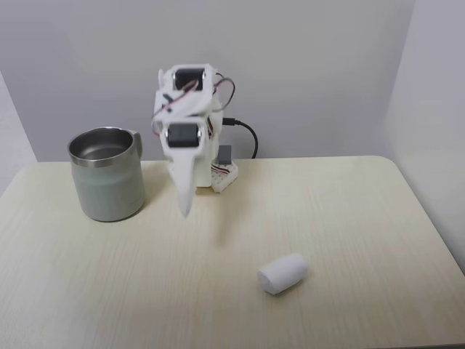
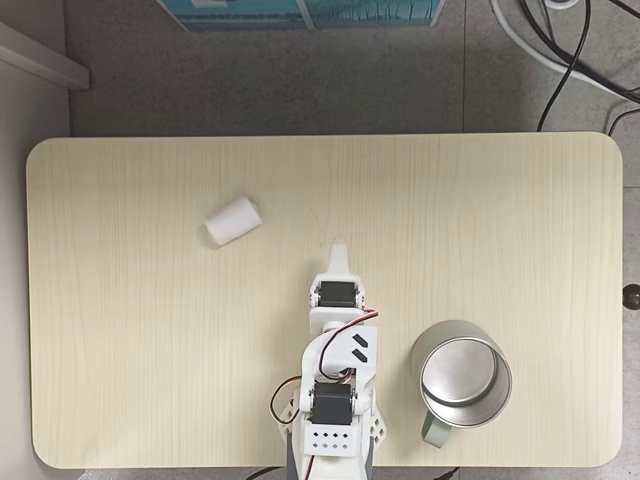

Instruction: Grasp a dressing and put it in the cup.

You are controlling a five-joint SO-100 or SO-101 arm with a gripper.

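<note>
Fingers [image 1: 186, 207] pressed together, off the surface [image 2: 520, 220]; small white soft cylindrical dressing [image 2: 233, 220] at 10 o'clock may roll if nudged.

White plastic arm [image 1: 190, 109] w/ black servo motors, red & white wires, black cable at base, tapered white fingers [image 1: 185, 196].
</note>
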